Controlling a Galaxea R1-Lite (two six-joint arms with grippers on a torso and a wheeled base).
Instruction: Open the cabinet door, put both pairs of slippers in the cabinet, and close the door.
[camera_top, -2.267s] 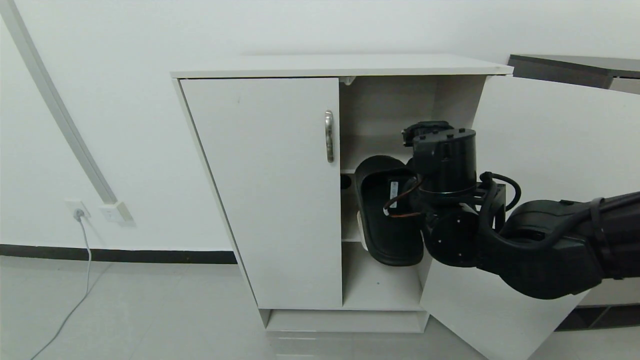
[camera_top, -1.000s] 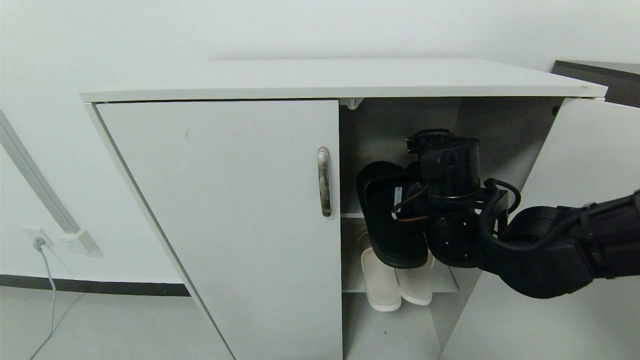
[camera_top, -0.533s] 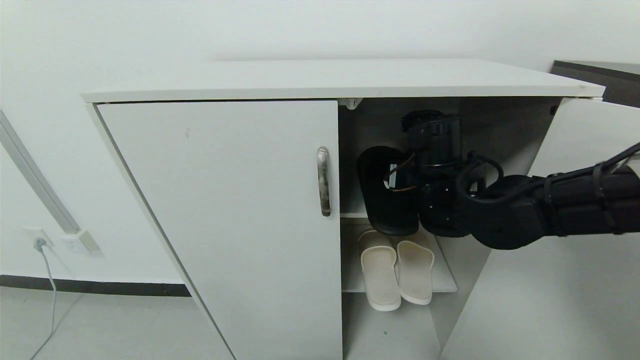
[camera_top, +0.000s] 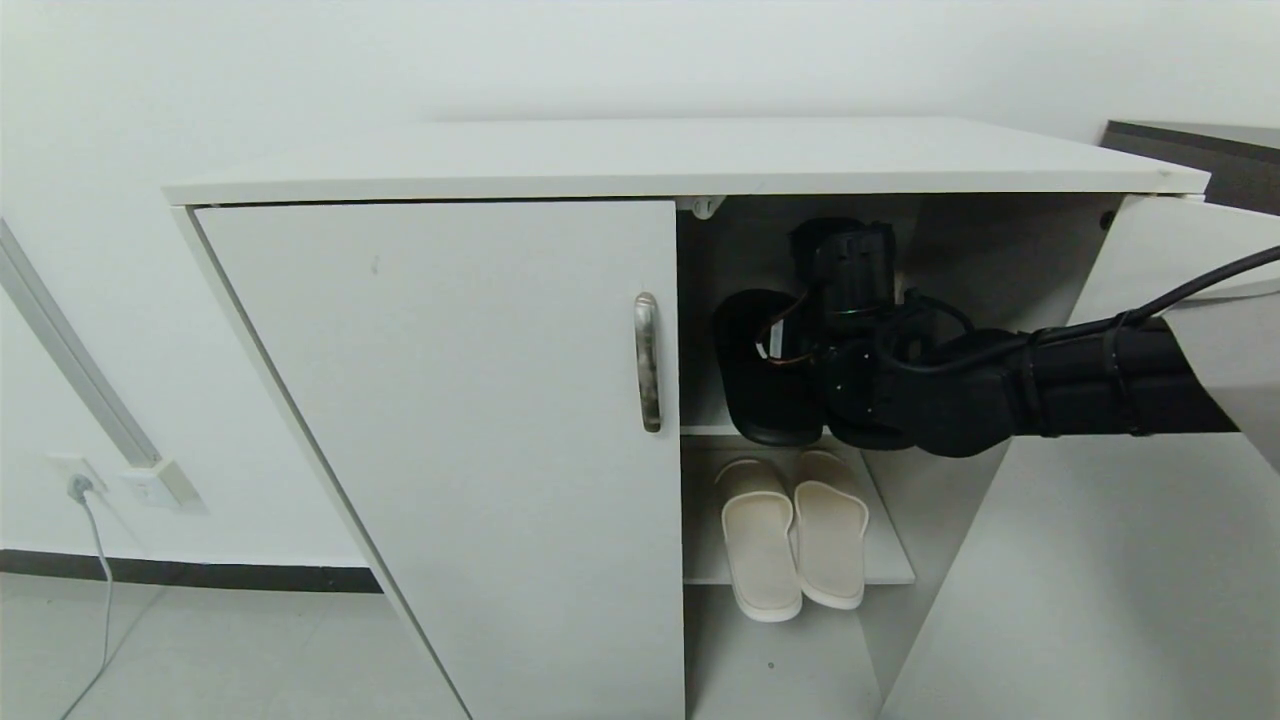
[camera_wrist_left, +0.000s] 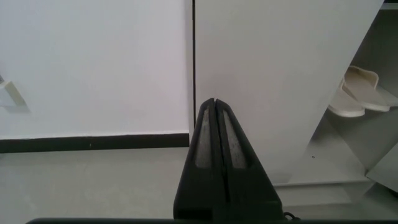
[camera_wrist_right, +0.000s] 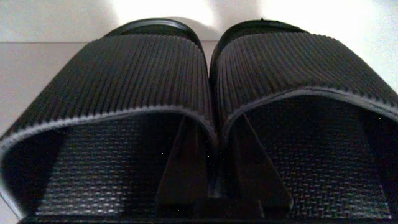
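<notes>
A white cabinet (camera_top: 650, 150) stands with its left door (camera_top: 450, 400) closed and its right door (camera_top: 1100, 560) swung open. My right arm reaches into the upper compartment, holding a pair of black slippers (camera_top: 760, 390) upright above the upper shelf. My right gripper (camera_wrist_right: 214, 155) is shut on the two slippers' adjoining straps (camera_wrist_right: 211, 93). A pair of white slippers (camera_top: 790, 535) lies side by side on the middle shelf, heels hanging over its front edge. My left gripper (camera_wrist_left: 214, 106) is shut and empty, low in front of the closed door, with the white slippers (camera_wrist_left: 357, 93) off to one side.
A metal handle (camera_top: 648, 360) runs down the closed door's inner edge. A wall socket with a cable (camera_top: 75, 487) and a grey conduit (camera_top: 60, 360) are at the left. Dark furniture (camera_top: 1200, 145) stands behind the open door. Bare floor lies at the lower left.
The camera came closer to the cabinet before the last second. Since then my right arm has carried the black slippers deeper into the upper compartment, uncovering the white pair.
</notes>
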